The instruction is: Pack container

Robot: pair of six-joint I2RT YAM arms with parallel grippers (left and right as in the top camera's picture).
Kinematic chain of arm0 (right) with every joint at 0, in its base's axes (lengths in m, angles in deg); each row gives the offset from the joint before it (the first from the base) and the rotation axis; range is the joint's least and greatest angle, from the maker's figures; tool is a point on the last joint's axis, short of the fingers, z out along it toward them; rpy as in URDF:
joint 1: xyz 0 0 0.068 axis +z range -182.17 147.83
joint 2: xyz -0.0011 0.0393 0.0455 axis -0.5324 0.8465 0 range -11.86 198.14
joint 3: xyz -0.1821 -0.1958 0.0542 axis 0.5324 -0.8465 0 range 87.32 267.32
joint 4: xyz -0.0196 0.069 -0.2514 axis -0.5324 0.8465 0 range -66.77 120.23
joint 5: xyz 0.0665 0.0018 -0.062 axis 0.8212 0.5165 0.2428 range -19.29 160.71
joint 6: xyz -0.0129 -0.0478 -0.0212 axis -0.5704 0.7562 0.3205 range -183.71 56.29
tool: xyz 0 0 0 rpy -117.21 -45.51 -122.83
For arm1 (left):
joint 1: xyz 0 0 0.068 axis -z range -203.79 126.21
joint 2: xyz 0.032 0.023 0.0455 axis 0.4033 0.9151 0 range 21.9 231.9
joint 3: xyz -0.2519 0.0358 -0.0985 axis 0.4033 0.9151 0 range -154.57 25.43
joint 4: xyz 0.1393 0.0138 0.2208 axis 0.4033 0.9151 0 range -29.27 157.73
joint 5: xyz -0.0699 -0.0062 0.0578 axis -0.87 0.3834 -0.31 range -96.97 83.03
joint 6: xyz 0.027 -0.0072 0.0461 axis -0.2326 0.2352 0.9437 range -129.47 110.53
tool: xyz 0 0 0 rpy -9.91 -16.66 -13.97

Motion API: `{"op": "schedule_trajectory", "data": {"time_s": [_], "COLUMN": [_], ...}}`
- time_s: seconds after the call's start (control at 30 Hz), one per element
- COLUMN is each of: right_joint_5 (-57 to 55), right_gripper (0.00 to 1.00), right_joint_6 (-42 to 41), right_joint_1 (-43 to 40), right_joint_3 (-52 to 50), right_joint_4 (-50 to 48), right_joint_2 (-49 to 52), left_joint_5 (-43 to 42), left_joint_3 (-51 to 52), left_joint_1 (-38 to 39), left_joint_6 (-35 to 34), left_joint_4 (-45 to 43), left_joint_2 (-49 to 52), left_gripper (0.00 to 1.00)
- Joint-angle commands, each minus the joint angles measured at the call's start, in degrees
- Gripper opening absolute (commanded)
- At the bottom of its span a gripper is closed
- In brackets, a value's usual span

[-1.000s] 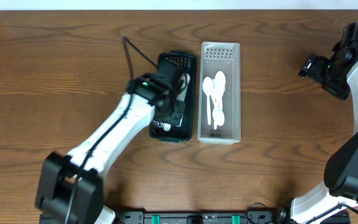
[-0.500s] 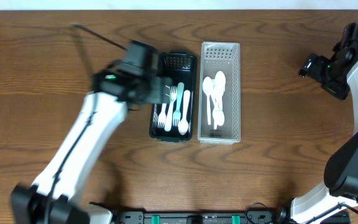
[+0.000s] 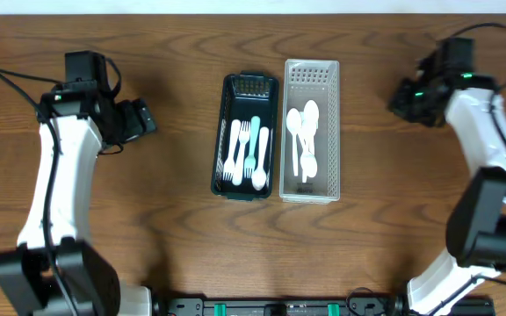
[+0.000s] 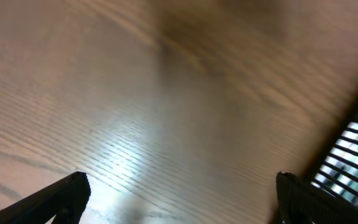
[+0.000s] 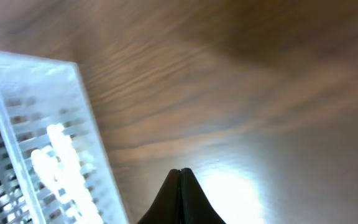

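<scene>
Mid-worktop point(image 3: 165, 228), a dark slotted bin point(image 3: 247, 82) holds white forks point(image 3: 235, 151) (one utensil point(image 3: 254, 139) teal) beside a white bin point(image 3: 312, 77) of spoons point(image 3: 305, 130); left jaws apart, right jaws together.

Wood table point(image 3: 174, 241): dark bin point(image 3: 246, 82), white bin point(image 3: 312, 77) side-by-side.

My table point(image 3: 385, 254) was brown wood with a dark wavy grain. The basket point(image 3: 217, 140) was dark green with a slotted pattern, its forks point(image 3: 235, 156) white and one utensil point(image 3: 254, 145) pale teal. The tray point(image 3: 334, 114) was translucent white, slotted, its spoons point(image 3: 309, 132) white. My left arm point(image 3: 55, 189) and right arm point(image 3: 484, 132) were white with black joints
</scene>
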Motion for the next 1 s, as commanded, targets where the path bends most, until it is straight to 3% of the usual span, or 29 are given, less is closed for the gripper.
{"op": "schedule_trajectory", "data": {"time_s": [0.0,0.23,0.47,0.77,0.97], "right_joint_5": [4.1,7.1,9.2,7.8,9.4], "right_gripper": [0.01,0.01,0.01,0.01,0.01], "right_joint_6": [-2.7,-2.8,0.9,1.1,9.5], "right_joint_1": [4.3,12.0,13.7,5.6,-0.2], "right_joint_3": [-1.5,-1.5,-1.5,-1.2,-0.9], "right_joint_4": [-2.6,-8.3,-11.4,-10.8,-10.4], "right_joint_2": [3.3,8.4,8.3,6.8,0.2], "left_joint_5": [0.7,0.7,0.7,0.7,0.7], "left_joint_3": [0.9,0.9,0.9,0.9,0.9], "left_joint_1": [-1.9,-3.6,-3.6,-3.6,-3.7], "left_joint_6": [-0.3,-0.3,-0.3,-0.3,-0.3], "left_joint_4": [0.3,0.3,0.3,0.3,0.3], "left_joint_2": [2.4,5.0,5.2,5.2,5.1], "left_gripper": [0.98,0.98,0.98,0.98,0.98]}}
